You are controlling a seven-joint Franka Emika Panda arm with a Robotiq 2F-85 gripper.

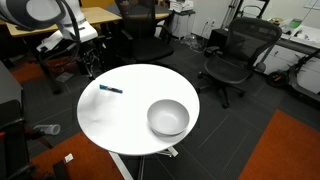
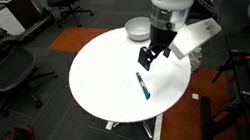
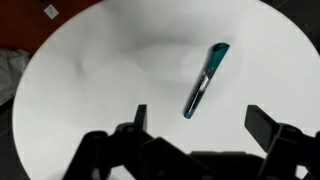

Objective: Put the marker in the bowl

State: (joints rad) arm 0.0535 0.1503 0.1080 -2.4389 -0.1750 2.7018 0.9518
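Note:
The marker (image 2: 142,86), a thin dark stick with a teal-blue section, lies flat on the round white table (image 2: 101,79). It also shows in an exterior view (image 1: 111,89) and in the wrist view (image 3: 205,80). The white-grey bowl (image 1: 168,117) stands empty on the table, well apart from the marker; in an exterior view (image 2: 137,26) the arm partly hides it. My gripper (image 2: 153,55) hovers above the table well above the marker, open and empty. In the wrist view my gripper (image 3: 200,125) has its two fingers spread, and the marker's lower end lies just ahead of the gap.
Black office chairs (image 1: 235,55) (image 2: 9,73) stand around the table. An orange carpet patch (image 1: 290,150) lies on the dark floor. Desks and equipment (image 1: 60,30) stand behind the table. The table edge (image 3: 30,70) curves near the marker.

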